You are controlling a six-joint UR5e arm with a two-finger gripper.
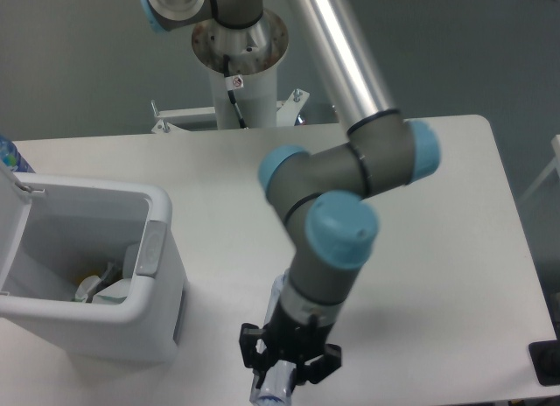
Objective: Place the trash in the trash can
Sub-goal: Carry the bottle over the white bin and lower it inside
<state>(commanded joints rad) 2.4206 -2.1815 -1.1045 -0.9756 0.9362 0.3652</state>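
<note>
Near front table edge, black two-finger gripper (282, 381) fingers clamp crushed clear plastic bottle (273, 390). Risk: slip before reaching open white rectangular bin (162, 288); crushed plastic offers poor purchase.

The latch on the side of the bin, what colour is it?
Grey, on the white trash can's latch; the camera view shows it plainly.
</note>
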